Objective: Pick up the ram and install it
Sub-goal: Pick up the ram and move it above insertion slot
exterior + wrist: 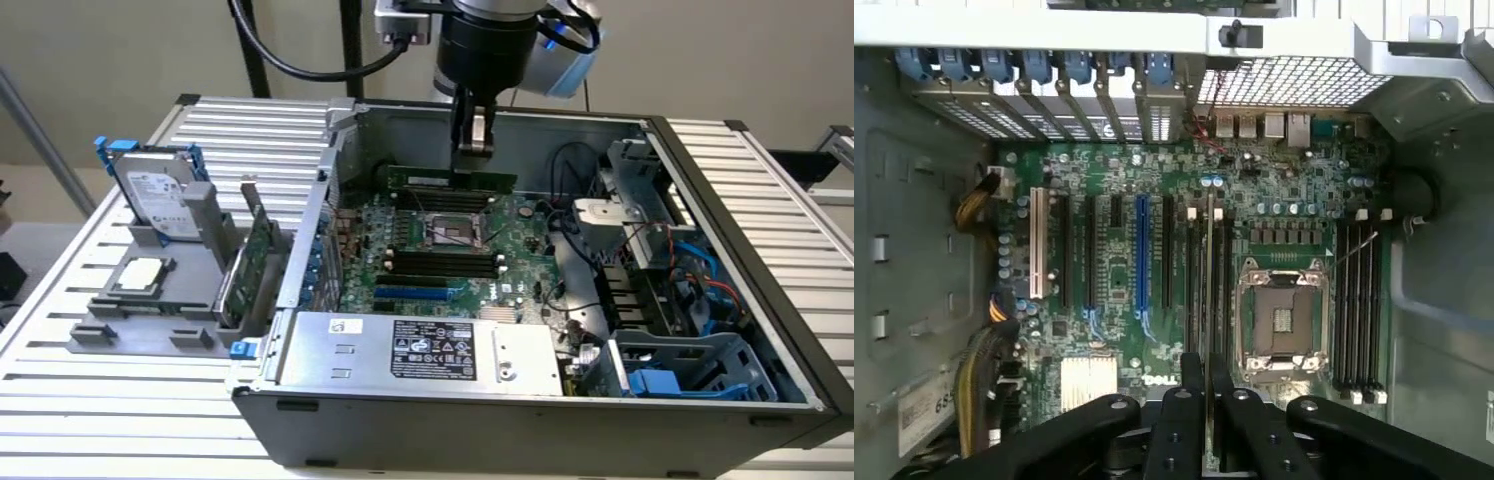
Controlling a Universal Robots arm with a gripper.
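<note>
Inside the computer case (534,430), the gripper (470,153) is clamped on the ram (427,180), over the memory slots (1194,270) beside the CPU socket (451,230). It should stay parallel to its slot and be pressed evenly. The ram is a long, thin green stick.

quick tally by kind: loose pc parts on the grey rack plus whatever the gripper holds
hard drive: 1
processor chip: 1
expansion card: 1
ram: 1, held in the gripper
total: 4
</note>
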